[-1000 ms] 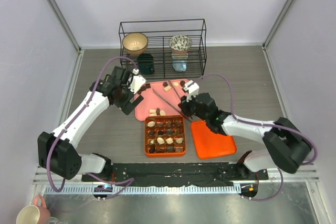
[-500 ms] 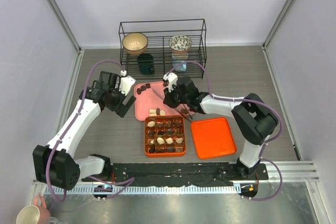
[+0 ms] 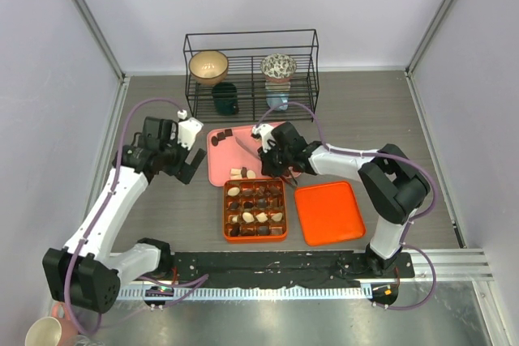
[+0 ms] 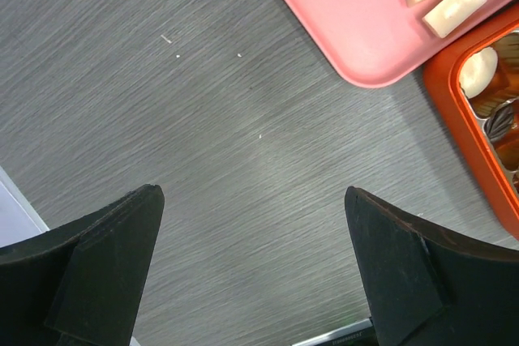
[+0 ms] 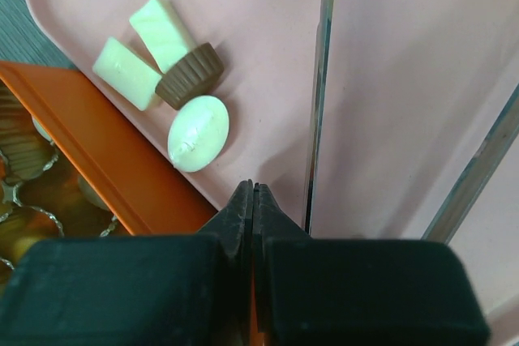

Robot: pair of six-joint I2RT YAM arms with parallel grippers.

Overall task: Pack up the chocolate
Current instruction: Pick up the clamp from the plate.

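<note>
The chocolate lies in two places. Several pieces fill the orange gridded box [image 3: 225,210]. Others sit loose on the pink tray [image 3: 219,166]: two cream bars [image 5: 123,72], a brown cup [image 5: 190,76] and a cream oval [image 5: 199,132] near its front edge, and dark pieces [image 3: 220,137] at the back. My right gripper [image 5: 254,186] is shut with nothing showing between its jaws, low over the tray just right of the cream oval. My left gripper [image 4: 253,224] is open over bare table left of the tray, its fingers [image 4: 105,265] wide apart.
Thin metal tongs [image 5: 320,79] lie across the pink tray, close to the right fingertips. An orange lid [image 3: 328,212] rests right of the box. A wire rack [image 3: 251,74] with bowls and cups stands at the back. A cup [image 3: 45,331] sits beyond the table's near-left corner.
My right gripper came down lower over the pink tray and closed. My left gripper shifted only slightly beside the tray, staying open.
</note>
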